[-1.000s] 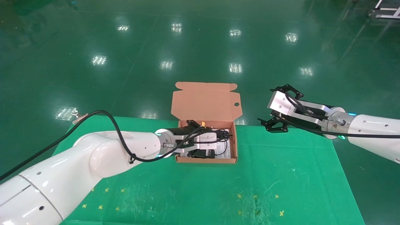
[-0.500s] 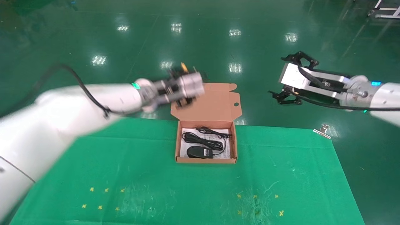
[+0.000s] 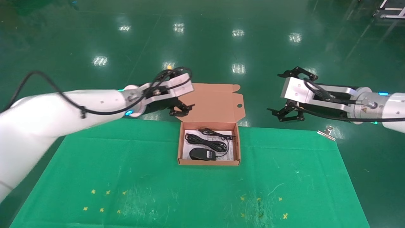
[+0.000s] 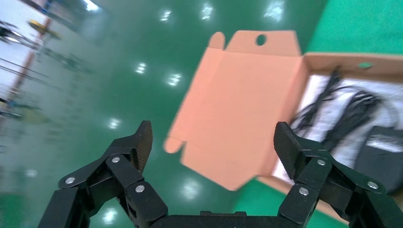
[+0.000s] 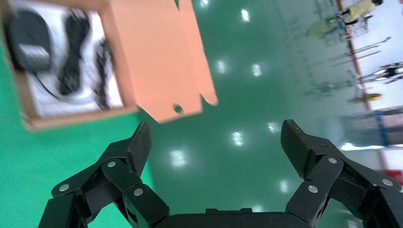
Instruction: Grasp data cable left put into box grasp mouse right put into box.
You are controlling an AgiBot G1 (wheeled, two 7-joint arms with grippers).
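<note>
On the left: left gripper (image 3: 181, 109) hangs above the floor, just past the table's far edge, beside the left edge of the flap lid (image 3: 208, 102). Jaws spread wide, nothing between them.
Left wrist view: same gripper (image 4: 212, 141), empty; lid (image 4: 240, 102) sits beyond the fingertips (image 4: 142, 137), box contents off to one side.
Centre: box (image 3: 180, 148) sits open on the green table cloth (image 3: 190, 193), at its far edge, lid tipped back.
Data cable: data cable (image 3: 204, 143) lies bunched inside the box on a white printed sheet (image 3: 232, 148), in the half nearer the lid. Well apart from both grippers, lower and nearer the robot.
Mouse: mouse (image 3: 202, 154) lies in the box against the near wall, just beside the cable bundle, white label facing up. Its own cord loops to the right.
Right of box: right gripper (image 3: 286, 114) hangs above the floor, past the far table edge, well apart from the box. Jaws wide apart, empty.
Right wrist view: same gripper (image 5: 216, 142), nothing held; box (image 5: 28, 111) and lid farther off, mouse (image 5: 31, 38) and cable (image 5: 73, 52) visible inside.
Far right: metal binder clip (image 3: 326, 132) on the table cloth's far right corner.
</note>
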